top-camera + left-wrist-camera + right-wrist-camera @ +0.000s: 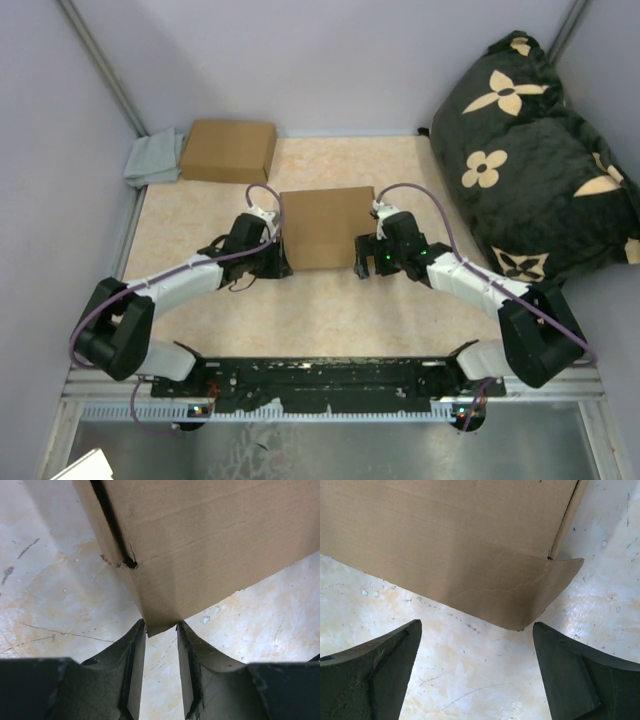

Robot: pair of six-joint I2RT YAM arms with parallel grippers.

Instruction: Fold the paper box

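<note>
**A:** Where is the plain brown cardboard paper box (325,228)?

**B:** In the middle of the overhead frame, lying on the beige mottled worktop (330,315) with one arm at each of its lower corners.

**A:** What is the left end effector (161,630) doing?

**B:** It is opening. In its wrist view the fingers stand close together, and the lowest corner of the paper box is lodged between their tips, touching both. Above that corner a dark slit runs up the cardboard and ends in a small ragged tear.

**A:** And the right end effector (476,625)?

**B:** Released, with its fingers spread wide at the lower left and lower right of its frame. The box corner sits ahead of them, touching neither. A pointed flap juts out there, toward the right of the frame.

**A:** Anything else on the worktop?

**B:** In the upper left of the overhead frame there is a smooth rectangular brown carton (228,150), with a folded grey cloth (150,160) just beside it. A black cushion with tan flower shapes (530,150) fills the upper right.
</note>
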